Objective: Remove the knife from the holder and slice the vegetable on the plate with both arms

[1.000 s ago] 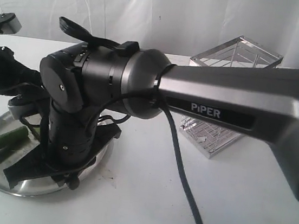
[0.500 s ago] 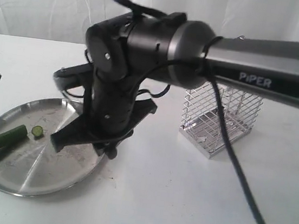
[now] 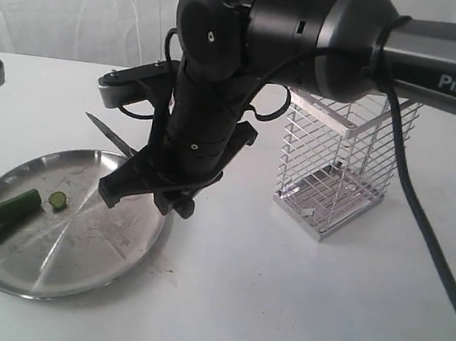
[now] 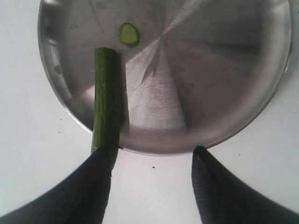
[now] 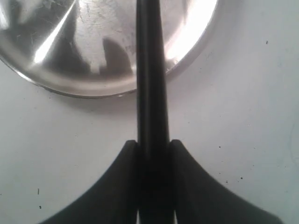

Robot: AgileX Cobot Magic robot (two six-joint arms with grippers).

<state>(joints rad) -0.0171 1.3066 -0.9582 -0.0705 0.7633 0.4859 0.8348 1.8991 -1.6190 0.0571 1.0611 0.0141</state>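
Black knife (image 5: pixel 152 88) clamped in right pincer (image 5: pixel 153 154).

White lettering reading "PiPER" stands on a dark band along the grey forearm of the right arm (image 3: pixel 442 55), at the far right of the scene in the exterior view. It is the only legible marking; neither wrist view shows any text, label, number or sign that can be read.
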